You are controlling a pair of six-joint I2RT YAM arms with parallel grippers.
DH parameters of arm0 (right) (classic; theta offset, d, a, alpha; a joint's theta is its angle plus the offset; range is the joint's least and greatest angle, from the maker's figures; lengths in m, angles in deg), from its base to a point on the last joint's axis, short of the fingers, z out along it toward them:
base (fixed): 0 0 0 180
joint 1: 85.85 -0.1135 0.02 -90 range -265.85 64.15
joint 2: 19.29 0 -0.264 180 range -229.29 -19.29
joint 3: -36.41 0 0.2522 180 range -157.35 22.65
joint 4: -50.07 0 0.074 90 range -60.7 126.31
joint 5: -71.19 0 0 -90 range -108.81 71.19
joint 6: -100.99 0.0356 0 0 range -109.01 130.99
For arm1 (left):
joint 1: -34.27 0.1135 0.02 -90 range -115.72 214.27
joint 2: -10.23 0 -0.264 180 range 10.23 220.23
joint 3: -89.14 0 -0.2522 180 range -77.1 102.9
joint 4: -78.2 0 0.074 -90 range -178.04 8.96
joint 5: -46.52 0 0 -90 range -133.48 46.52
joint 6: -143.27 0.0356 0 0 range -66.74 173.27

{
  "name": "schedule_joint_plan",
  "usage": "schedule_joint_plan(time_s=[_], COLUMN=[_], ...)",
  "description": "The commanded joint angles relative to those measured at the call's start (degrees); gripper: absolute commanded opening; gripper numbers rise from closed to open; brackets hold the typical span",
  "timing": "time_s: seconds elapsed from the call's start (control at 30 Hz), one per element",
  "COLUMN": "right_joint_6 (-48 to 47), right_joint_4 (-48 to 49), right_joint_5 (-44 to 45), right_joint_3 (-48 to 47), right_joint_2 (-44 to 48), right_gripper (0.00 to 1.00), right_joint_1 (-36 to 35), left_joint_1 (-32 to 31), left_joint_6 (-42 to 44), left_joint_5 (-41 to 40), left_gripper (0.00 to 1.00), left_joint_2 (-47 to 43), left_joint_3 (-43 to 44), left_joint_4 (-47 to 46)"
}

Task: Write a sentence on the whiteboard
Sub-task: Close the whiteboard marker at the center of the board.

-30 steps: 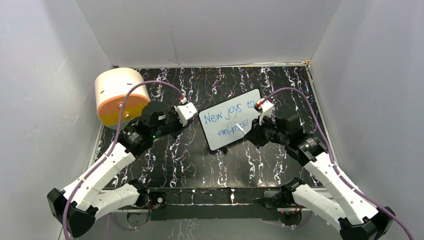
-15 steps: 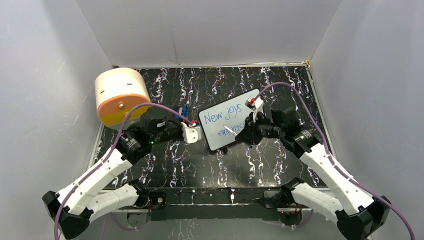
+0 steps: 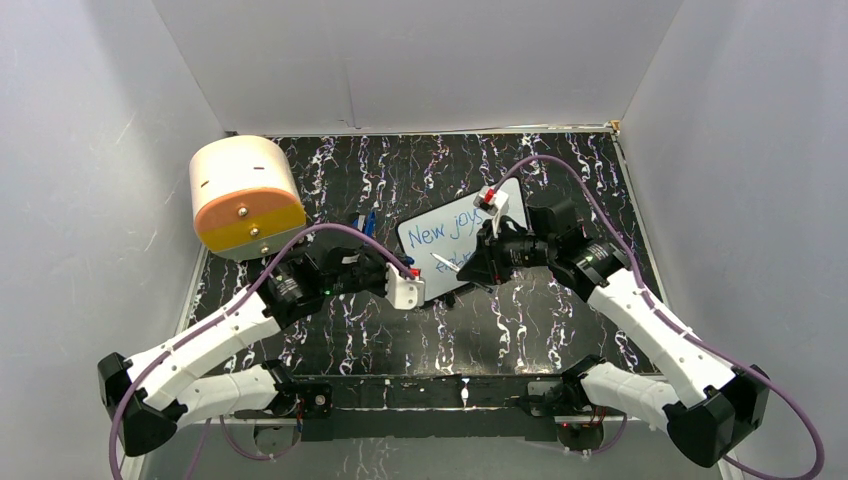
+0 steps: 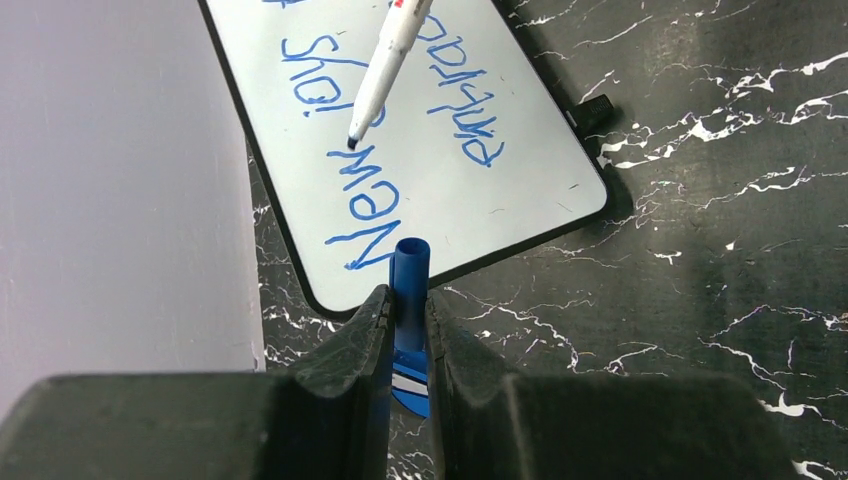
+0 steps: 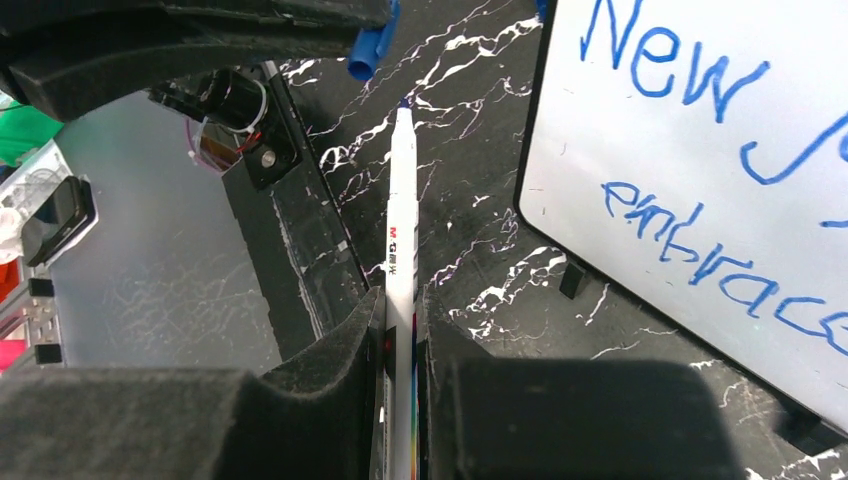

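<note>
The whiteboard (image 3: 420, 258) lies tilted at the table's middle, partly hidden by the right arm. The blue sentence (image 3: 446, 231) shows as "New joys" from above. In the left wrist view the board (image 4: 520, 190) carries "New joys" and "embrace" (image 4: 365, 210). My left gripper (image 3: 408, 290) is at the board's near left corner, shut on a blue marker cap (image 4: 410, 268). My right gripper (image 3: 478, 262) is shut on a white marker (image 5: 402, 230). The marker's tip (image 4: 352, 143) points left, high over the board near "New", toward the cap (image 5: 372, 45).
A cream and orange cylinder (image 3: 245, 195) stands at the back left. A small blue object (image 3: 367, 220) lies on the black marbled table left of the board. White walls close in three sides. A black rail (image 3: 440, 390) runs along the near edge.
My left gripper has swung right and nearer, to the board's near left corner, with the cap. My right gripper has moved left across the board with the marker, toward the cap.
</note>
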Motion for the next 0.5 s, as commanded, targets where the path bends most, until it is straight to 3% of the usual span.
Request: schedule_joint_plan(time_s=[0.0, 0.47], right_joint_6=[-1.6, -2.46], right_joint_4=[1.94, 0.35], right_joint_5=[-2.52, -3.36], right_joint_3=[-3.04, -3.48], right_joint_2=[-1.56, -4.3], right_gripper=[0.0, 0.0], right_joint_1=[-0.96, -3.27], left_joint_1=[-1.68, -3.73], left_joint_6=[1.5, 4.35], left_joint_5=[-3.04, -5.18], left_gripper=[0.0, 0.0], left_joint_2=[0.38, 1.66], left_joint_3=[-0.44, -0.08], left_joint_4=[-0.55, 0.52])
